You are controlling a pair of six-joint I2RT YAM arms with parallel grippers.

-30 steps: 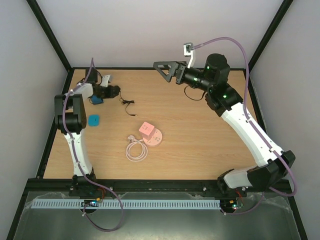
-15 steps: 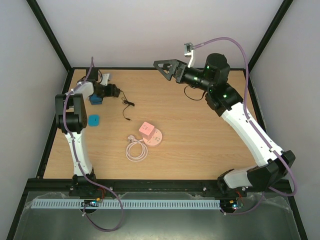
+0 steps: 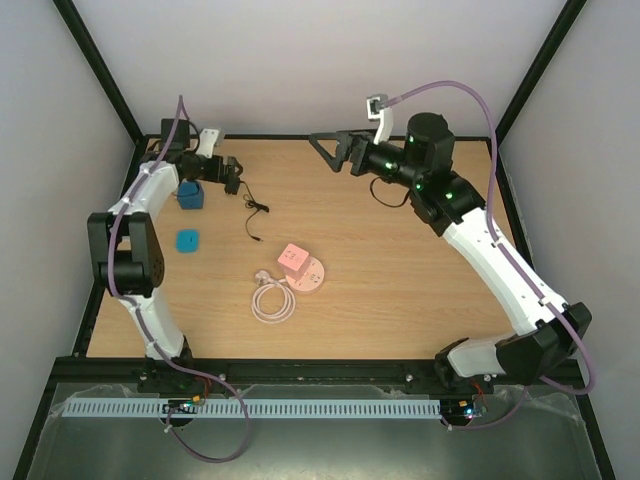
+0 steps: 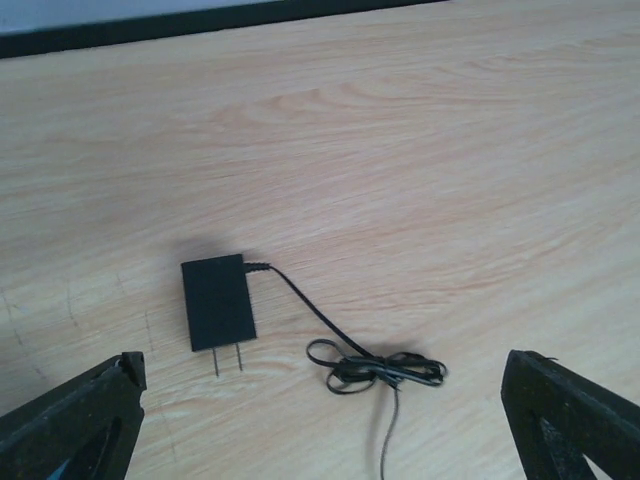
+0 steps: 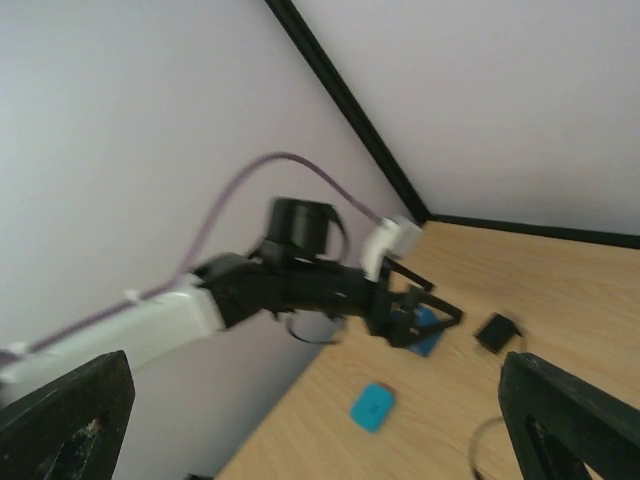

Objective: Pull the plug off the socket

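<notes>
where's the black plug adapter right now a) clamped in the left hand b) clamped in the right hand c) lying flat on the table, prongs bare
c: the black plug adapter lies flat on the table, both prongs bare, in front of the open left hand, touching neither finger.

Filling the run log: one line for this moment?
left gripper open above plug | plug unplugged, lying on table | right gripper open, in air
</notes>
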